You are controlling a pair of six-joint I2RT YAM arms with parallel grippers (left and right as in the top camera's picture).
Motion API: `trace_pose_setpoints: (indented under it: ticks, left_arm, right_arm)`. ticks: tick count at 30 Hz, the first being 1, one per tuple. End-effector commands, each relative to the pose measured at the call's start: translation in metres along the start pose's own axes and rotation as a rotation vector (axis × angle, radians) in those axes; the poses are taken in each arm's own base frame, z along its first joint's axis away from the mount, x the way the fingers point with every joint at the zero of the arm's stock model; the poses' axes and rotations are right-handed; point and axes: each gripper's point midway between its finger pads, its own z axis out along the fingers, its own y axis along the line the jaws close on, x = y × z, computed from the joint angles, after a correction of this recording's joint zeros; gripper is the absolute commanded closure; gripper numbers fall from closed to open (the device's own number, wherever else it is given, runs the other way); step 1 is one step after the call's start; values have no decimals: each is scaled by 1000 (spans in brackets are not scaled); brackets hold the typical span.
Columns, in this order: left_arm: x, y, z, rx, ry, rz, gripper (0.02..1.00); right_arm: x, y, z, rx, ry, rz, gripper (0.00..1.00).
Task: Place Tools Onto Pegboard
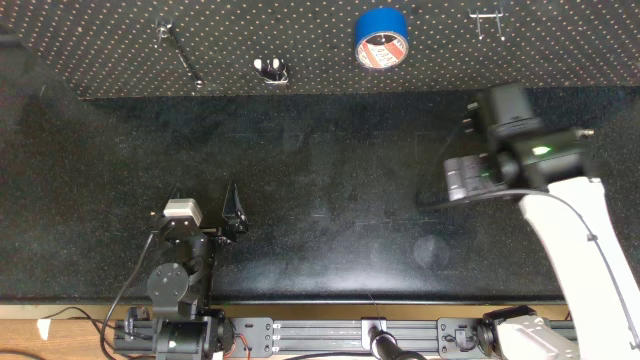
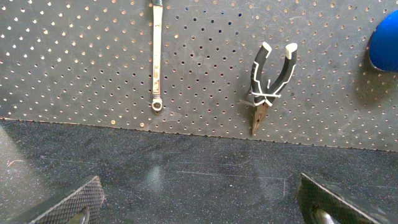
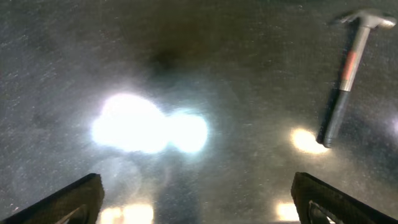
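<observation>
A grey-handled hammer (image 3: 346, 81) lies flat on the dark tabletop, off to one side of my right gripper (image 3: 199, 202). That gripper hangs above the table, open and empty, at the right of the top view (image 1: 500, 112). My left gripper (image 2: 199, 208) is low near the front left (image 1: 205, 208), facing the pegboard (image 1: 90, 50), also open and empty. A wrench (image 2: 157, 56) (image 1: 180, 52) hangs on the pegboard. Black-and-white pliers (image 2: 268, 84) (image 1: 270, 69) and a blue tape roll (image 1: 381, 38) (image 2: 384, 42) hang there too.
Bare metal hooks (image 1: 487, 20) stick out of the pegboard at the far right. Lamp glare (image 3: 149, 130) reflects off the black table (image 1: 330, 200) under the right gripper. The table's front edge runs just ahead of the arm bases.
</observation>
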Motion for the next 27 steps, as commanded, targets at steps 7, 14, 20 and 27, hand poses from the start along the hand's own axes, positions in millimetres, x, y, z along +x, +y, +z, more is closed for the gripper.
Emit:
trace_pose_setpoints:
  ticks: [7,14,20,27]
  left_arm:
    - [1,-1,0,7,2,12,23]
    - [1,-1,0,7,2,12,23]
    - [1,-1,0,7,2,12,23]
    - [1,-1,0,7,2,12,23]
  right_arm:
    - [44,-132,7,75,67,202,3]
    - [80,-202,68,-4,122,188,1]
    - [67,-209,128,-83,131,134,1]
    - [51,-186,172,-138,187,31,1]
